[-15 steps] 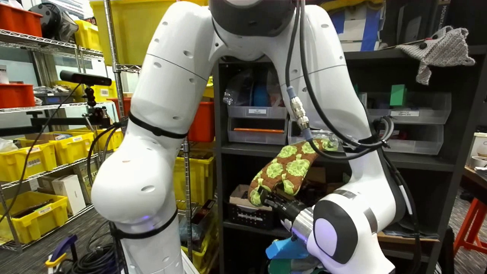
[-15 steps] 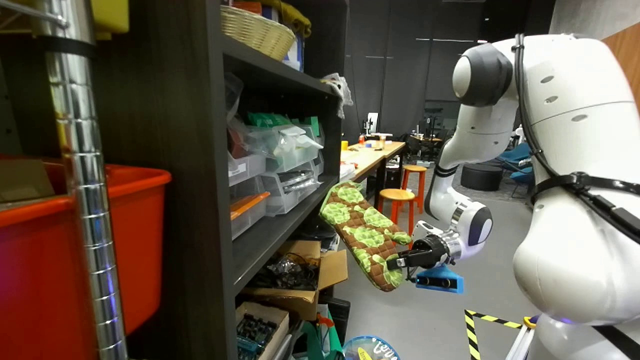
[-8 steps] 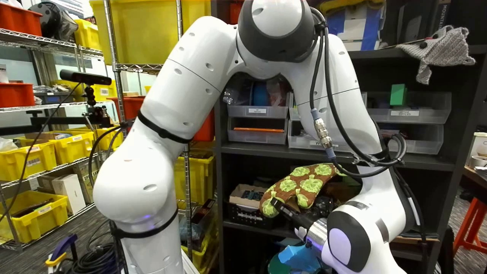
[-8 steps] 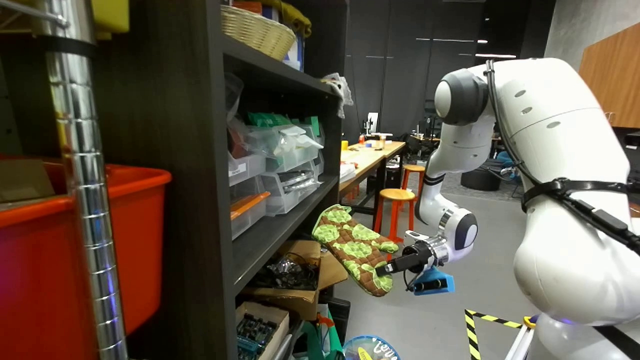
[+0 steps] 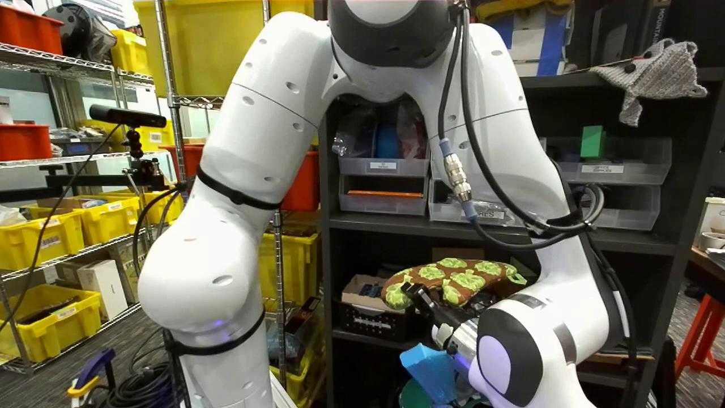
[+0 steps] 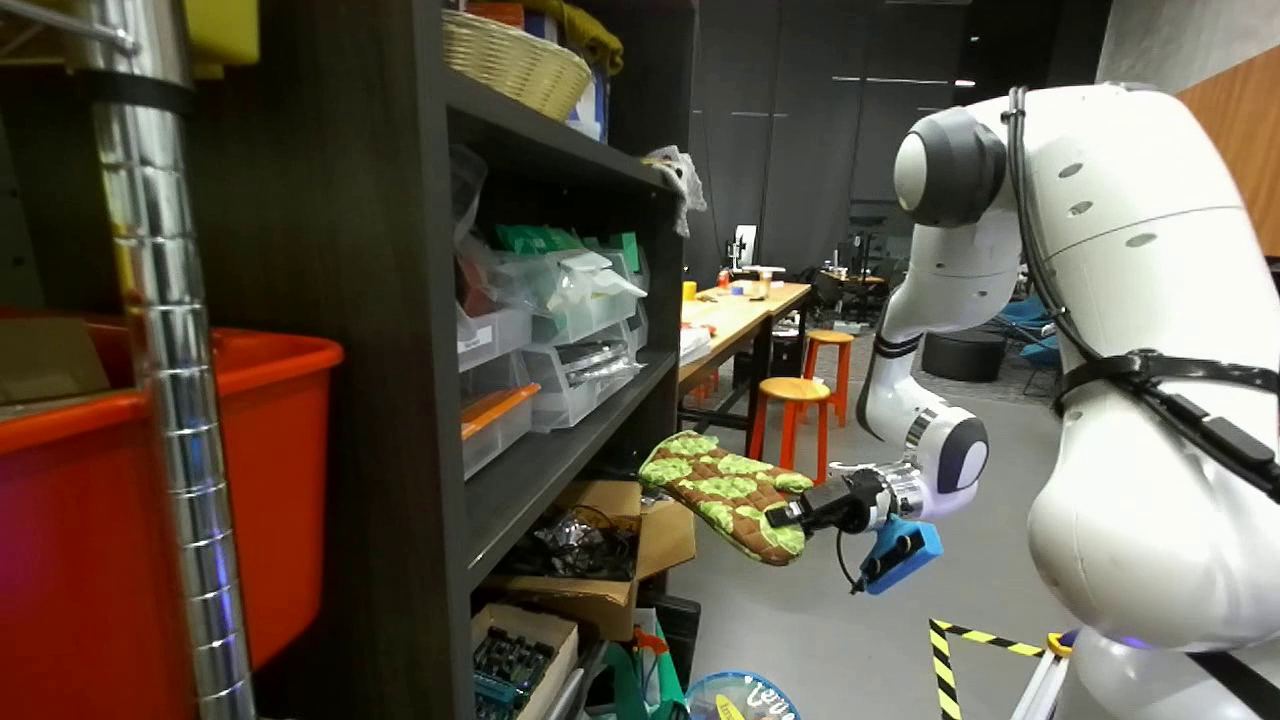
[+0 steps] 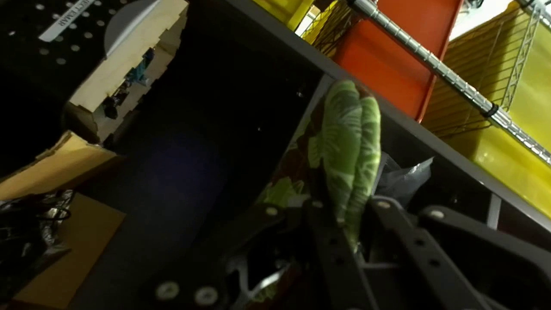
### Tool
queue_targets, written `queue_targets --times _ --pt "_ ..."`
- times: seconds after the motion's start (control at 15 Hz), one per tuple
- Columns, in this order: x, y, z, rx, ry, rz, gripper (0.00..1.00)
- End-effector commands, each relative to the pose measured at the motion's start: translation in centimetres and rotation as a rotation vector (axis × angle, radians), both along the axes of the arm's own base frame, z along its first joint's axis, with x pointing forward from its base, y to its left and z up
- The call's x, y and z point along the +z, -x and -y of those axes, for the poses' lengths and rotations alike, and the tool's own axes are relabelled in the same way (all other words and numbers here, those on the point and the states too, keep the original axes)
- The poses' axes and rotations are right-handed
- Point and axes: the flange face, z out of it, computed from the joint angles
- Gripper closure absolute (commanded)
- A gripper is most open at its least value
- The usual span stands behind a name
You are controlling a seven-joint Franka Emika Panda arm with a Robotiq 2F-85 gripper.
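A quilted oven mitt (image 5: 470, 279), brown with green leafy prints, hangs in the air in front of the dark shelf unit. My gripper (image 6: 780, 516) is shut on its rounded finger end in both exterior views. From the jaws, the mitt (image 6: 725, 487) reaches out nearly level toward the shelves, its cuff the far end. In the wrist view, green folds of the mitt (image 7: 344, 146) rise between the dark fingers (image 7: 329, 241). Part of the brown cloth also shows left of them. The exact contact at the pads is too dark to make out.
The shelf unit (image 6: 560, 440) holds clear plastic bins (image 6: 585, 375). Below stand an open cardboard box (image 6: 570, 580) with cables and a smaller box (image 5: 365, 289) with circuit boards. Yellow bins (image 5: 51, 320) fill a wire rack. Orange-legged stools (image 6: 795, 392) stand beyond.
The mitt was steeply tilted, cuff up; it has swung down to nearly level, still in the grip. The gripper dipped toward the shelf, then came partly back up and away.
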Motion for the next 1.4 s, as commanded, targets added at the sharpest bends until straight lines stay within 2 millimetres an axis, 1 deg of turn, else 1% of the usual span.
queue_targets --times 0.0,0.27,0.47,0.67,0.8,1.07,1.13,1.33 --pt "3.8 1.8 -0.9 -0.064 -0.054 -0.076 0.96" --pt "6.1 3.4 -2.2 -0.1 -0.097 -0.113 0.96" --pt "7.9 4.6 -3.4 -0.101 -0.126 -0.105 0.96" --pt "9.5 5.3 -4.7 -0.092 -0.169 -0.083 0.96" --pt "10.8 5.7 -5.5 -0.076 -0.211 -0.061 0.96" --pt "13.4 6.8 -6.9 -0.055 -0.294 0.04 0.96" --pt "13.7 6.0 -5.5 -0.051 -0.307 0.063 0.96" --pt "14.6 6.2 -5.5 -0.046 -0.318 0.099 0.96"
